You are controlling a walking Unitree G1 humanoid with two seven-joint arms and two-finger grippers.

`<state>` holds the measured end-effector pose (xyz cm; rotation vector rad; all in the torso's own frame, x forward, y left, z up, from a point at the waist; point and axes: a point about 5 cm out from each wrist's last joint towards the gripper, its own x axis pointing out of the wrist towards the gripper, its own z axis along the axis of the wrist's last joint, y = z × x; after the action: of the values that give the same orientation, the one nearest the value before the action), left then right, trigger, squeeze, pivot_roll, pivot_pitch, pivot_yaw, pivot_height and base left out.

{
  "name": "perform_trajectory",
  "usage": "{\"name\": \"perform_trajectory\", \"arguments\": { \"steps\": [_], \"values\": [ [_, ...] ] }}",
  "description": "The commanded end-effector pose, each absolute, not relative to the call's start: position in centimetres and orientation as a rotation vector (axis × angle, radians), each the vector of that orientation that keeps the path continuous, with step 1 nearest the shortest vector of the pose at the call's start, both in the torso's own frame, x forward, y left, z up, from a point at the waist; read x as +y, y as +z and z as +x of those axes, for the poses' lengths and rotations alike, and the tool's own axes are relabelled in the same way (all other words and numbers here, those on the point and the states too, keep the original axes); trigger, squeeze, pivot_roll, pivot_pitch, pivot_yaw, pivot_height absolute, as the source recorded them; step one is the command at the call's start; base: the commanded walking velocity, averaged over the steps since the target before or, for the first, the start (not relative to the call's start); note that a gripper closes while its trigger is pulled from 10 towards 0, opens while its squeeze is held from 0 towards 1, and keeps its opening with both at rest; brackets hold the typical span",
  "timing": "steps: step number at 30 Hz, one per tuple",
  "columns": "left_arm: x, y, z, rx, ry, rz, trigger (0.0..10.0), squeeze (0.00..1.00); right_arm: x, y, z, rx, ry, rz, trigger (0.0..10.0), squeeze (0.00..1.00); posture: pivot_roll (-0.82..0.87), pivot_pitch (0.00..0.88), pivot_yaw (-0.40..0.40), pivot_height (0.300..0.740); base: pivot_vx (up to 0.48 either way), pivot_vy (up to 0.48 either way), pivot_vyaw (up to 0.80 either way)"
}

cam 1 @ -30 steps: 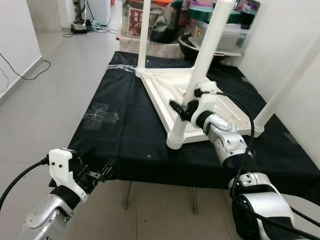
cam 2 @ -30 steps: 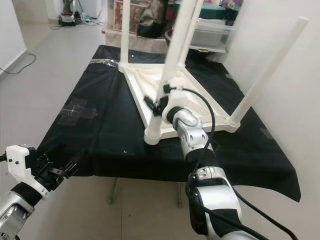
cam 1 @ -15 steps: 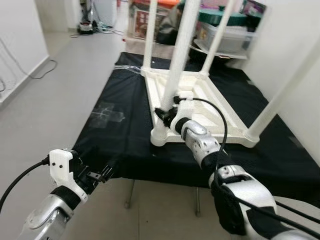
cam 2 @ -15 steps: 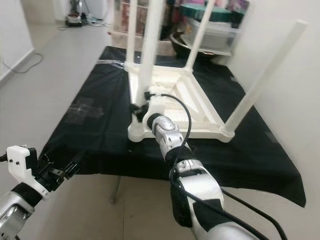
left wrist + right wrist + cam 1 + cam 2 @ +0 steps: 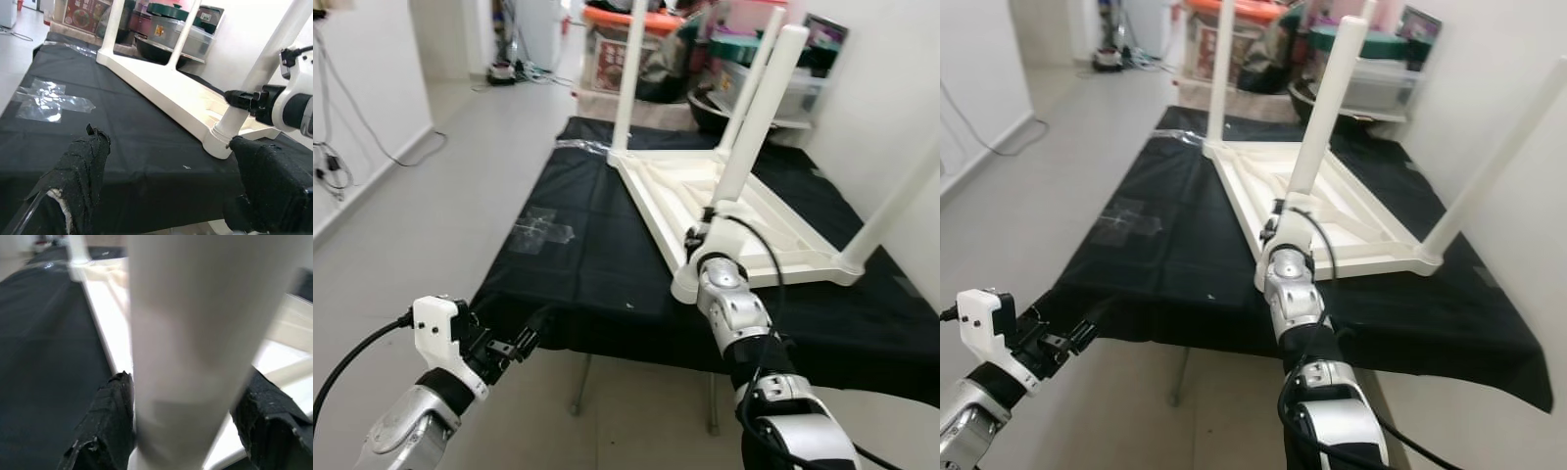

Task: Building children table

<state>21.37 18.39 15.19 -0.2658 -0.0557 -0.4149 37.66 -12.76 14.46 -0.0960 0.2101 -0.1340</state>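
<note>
On the black-draped bench (image 5: 578, 255), the upturned white table (image 5: 744, 211) lies at twelve o'clock, right gripper (image 5: 188, 426) clasping its nearest leg (image 5: 756, 122), seemingly seating it; next, twist firmly, while the left gripper (image 5: 524, 343) hangs open.

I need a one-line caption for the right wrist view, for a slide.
Right gripper closed around a white table leg, with the upturned tabletop on a black cloth behind.

Bright even indoor light, soft shadows, right wrist view blurred
</note>
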Motion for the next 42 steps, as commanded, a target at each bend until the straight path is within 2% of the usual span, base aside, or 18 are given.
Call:
{"name": "perform_trajectory", "arguments": {
  "steps": [1,3,4,9,14,15,17,19,20,23,25,26,32,36,37,40,41,42],
  "values": [
    [18.1,15.2,21.4,-0.05,-0.433,-0.269,10.0,0.0,-12.7,15.0,37.8,0.178,-0.11,-0.092,10.0,1.0,0.16,0.0,-0.174,0.74,0.0,0.0,0.0],
    [18.1,15.2,21.4,-0.052,-0.433,-0.269,10.0,0.0,-11.9,16.8,38.3,0.085,0.01,-0.044,10.0,1.0,0.16,0.0,-0.177,0.74,0.0,0.0,0.0],
    [18.1,15.1,21.5,-0.054,-0.434,-0.27,10.0,0.0,-10.7,18.8,38.8,-0.01,0.199,-0.019,10.0,0.0,0.16,0.0,-0.176,0.74,0.0,0.0,0.0],
    [18.0,15.1,21.5,-0.057,-0.44,-0.274,10.0,0.0,-9.8,22.2,39.6,-0.123,0.539,-0.053,10.0,0.0,0.17,0.0,-0.182,0.74,0.0,0.0,0.0],
    [18.0,15.1,21.6,-0.057,-0.445,-0.276,10.0,0.0,-10.1,22.2,39.8,-0.127,0.623,-0.097,10.0,0.0,0.18,0.0,-0.184,0.74,0.0,0.0,0.0],
    [17.9,15.1,21.6,-0.058,-0.448,-0.278,10.0,0.0,-9.8,21.6,39.6,-0.097,0.709,-0.11,4.7,0.0,0.18,0.0,-0.183,0.74,0.0,0.0,0.0],
    [17.9,15.1,21.6,-0.057,-0.45,-0.278,10.0,0.0,-9.2,20.8,39.2,-0.056,0.819,-0.124,4.9,0.0,0.19,0.0,-0.187,0.74,0.0,0.0,0.0],
    [17.9,15.1,21.6,-0.057,-0.452,-0.279,10.0,0.0,-8.6,20.0,38.8,-0.025,0.906,-0.139,3.8,0.0,0.19,0.0,-0.189,0.74,0.0,0.0,0.0],
    [18.0,15.1,21.5,-0.056,-0.452,-0.279,10.0,0.0,-7.8,19.4,38.9,-0.017,0.867,-0.113,0.0,0.0,0.2,0.0,-0.196,0.74,0.0,0.0,0.0],
    [18.0,15.1,21.5,-0.057,-0.451,-0.278,10.0,0.0,-7.7,19.4,39.3,-0.017,0.786,-0.112,0.0,0.0,0.2,0.0,-0.199,0.74,0.0,0.0,0.0],
    [18.0,15.1,21.3,-0.058,-0.445,-0.277,10.0,0.0,-9.9,18.7,40.8,0.058,0.336,-0.135,0.0,0.0,0.2,0.0,-0.196,0.74,0.0,0.0,0.0],
    [18.0,15.1,21.3,-0.058,-0.445,-0.277,10.0,0.0,-9.9,18.7,40.8,0.058,0.336,-0.135,0.0,0.0,0.2,0.0,-0.196,0.74,0.0,0.0,0.0],
    [18.0,15.2,21.1,-0.058,-0.446,-0.28,10.0,0.0,-16.0,14.8,39.0,0.233,-0.394,-0.13,0.0,0.0,0.19,0.0,-0.188,0.74,0.0,0.0,0.0],
    [18.1,15.3,21.0,-0.057,-0.447,-0.281,10.0,0.0,-14.6,14.3,37.9,0.233,-0.339,-0.161,0.0,0.0,0.17,0.0,-0.177,0.74,0.0,0.0,0.0],
    [18.1,15.3,21.0,-0.057,-0.448,-0.281,10.0,0.0,-13.3,14.6,37.4,0.236,-0.235,-0.187,10.0,0.0,0.18,0.0,-0.177,0.74,0.0,0.0,0.0],
    [18.1,15.3,21.0,-0.056,-0.45,-0.281,10.0,0.0,-12.1,15.3,37.0,0.21,-0.146,-0.208,10.0,0.0,0.17,0.0,-0.175,0.74,0.0,0.0,0.0],
    [18.1,15.3,21.1,-0.056,-0.451,-0.281,10.0,0.0,-11.4,16.2,36.8,0.167,-0.079,-0.163,10.0,0.07,0.17,0.0,-0.173,0.74,0.0,0.0,0.0],
    [18.2,15.3,21.1,-0.055,-0.451,-0.281,10.0,0.0,-11.1,17.5,37.2,0.103,-0.052,-0.13,10.0,1.0,0.16,0.0,-0.172,0.74,0.0,0.0,0.0]
  ]
}}
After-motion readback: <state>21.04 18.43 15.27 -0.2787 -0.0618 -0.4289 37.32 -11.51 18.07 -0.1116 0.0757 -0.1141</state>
